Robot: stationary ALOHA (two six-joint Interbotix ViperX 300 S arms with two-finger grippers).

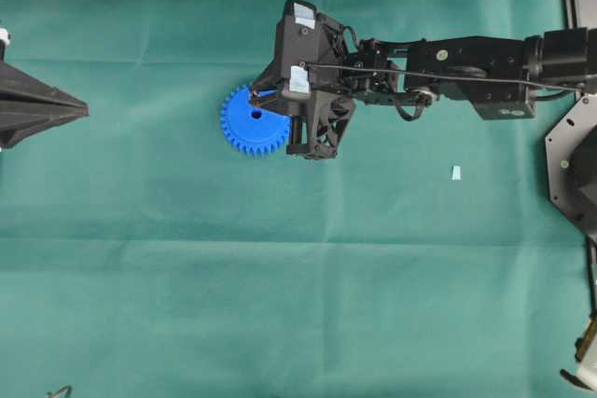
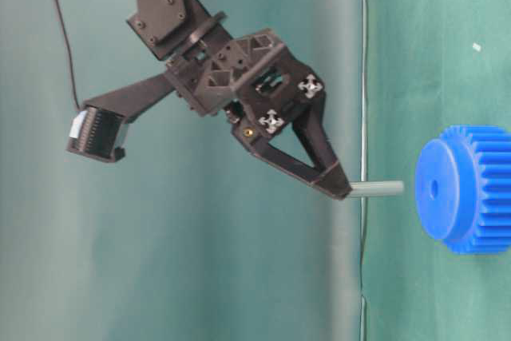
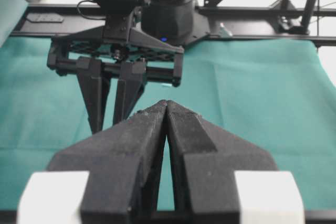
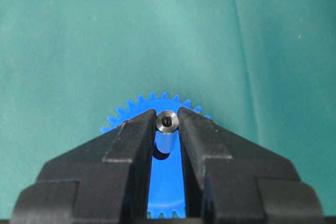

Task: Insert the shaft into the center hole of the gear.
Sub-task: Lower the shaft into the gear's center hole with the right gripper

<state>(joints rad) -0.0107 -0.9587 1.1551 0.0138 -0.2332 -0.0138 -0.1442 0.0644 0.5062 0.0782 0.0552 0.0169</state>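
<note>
My right gripper (image 4: 167, 124) pinches the shaft (image 4: 167, 129) at its fingertips, poised apart from the gear (image 2: 467, 189), pin aimed toward the center hole (image 2: 434, 189) at three o'clock. My left gripper (image 3: 166, 106) sits closed, empty.

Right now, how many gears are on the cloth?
1. The blue gear lies flat on the green cloth, left of centre in the overhead view, directly under the right gripper, whose fingers hold the shaft. None seems hidden, though the arm covers some cloth.
</note>
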